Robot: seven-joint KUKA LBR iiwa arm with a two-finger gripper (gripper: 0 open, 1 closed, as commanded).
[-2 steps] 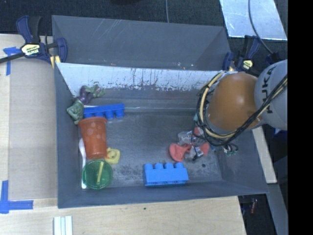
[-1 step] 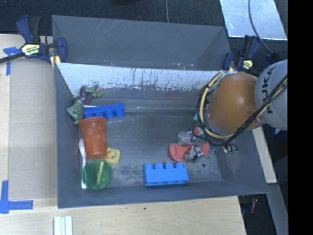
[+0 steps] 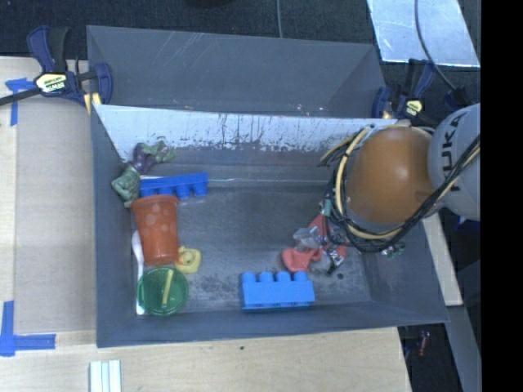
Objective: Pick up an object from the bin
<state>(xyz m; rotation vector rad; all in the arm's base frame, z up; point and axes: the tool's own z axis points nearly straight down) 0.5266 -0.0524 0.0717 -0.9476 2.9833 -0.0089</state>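
Note:
My gripper point(image 3: 325, 242) reaches down at the bin's right side, mostly hidden under the arm's orange dome. Right beside its tip, on the bin floor, lies a small red object point(image 3: 296, 259) with a greyish piece point(image 3: 307, 235) just above it; whether the gripper touches them is not clear. A blue toy brick point(image 3: 277, 290) with four studs lies just below and left of the gripper, near the front wall.
Along the left wall lie a second blue brick point(image 3: 173, 187), an orange cup point(image 3: 157, 229) on its side with a green lid point(image 3: 162, 291), a small yellow piece point(image 3: 189, 260) and a green-and-purple toy point(image 3: 135, 170). The arm comes in from the right.

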